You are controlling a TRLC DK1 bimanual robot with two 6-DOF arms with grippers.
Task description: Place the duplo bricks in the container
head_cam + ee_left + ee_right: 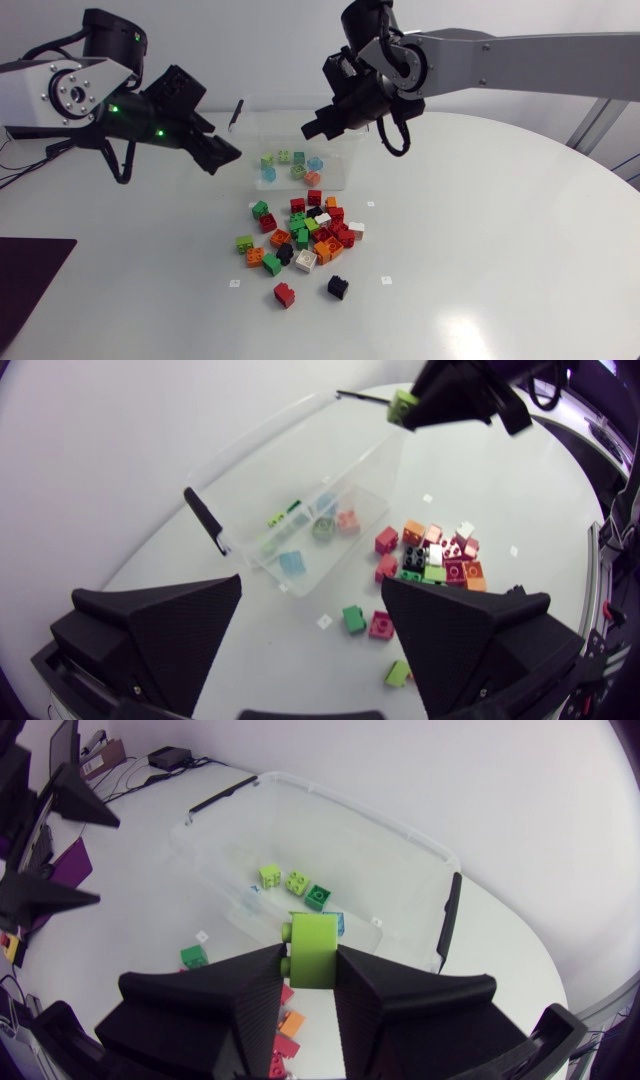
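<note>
Since the light green brick [315,948] is hard moulded plastic, it is judged to be light, stiff and somewhat slippery, though hardly fragile. It is best taken by two flat opposite side walls rather than by the studs. That is how it is held now: the fingers of the right gripper [312,958] are closed on its sides, with the studs facing sideways.

In the head view this gripper [318,126] is seen at upper centre of the frame, over the opening of the container [342,176]. The brick is therefore carried in the air over the box and is not yet released. A short drop should be harmless, but a bounce is possible given the low weight.

The container is a clear, thin-walled plastic box with dark handle clips. About seven bricks lie in it, in light green, green, pale blue and orange, all on its floor.

The left gripper [222,155] is seen at upper left of the frame, beside the box. Its fingers are spread wide with nothing between them.

On the white bench [500,260] the loose heap of bricks [305,236] lies at centre frame, just in front of the box. A red brick [284,295] and a black brick [338,288] lie apart at lower centre.
</note>
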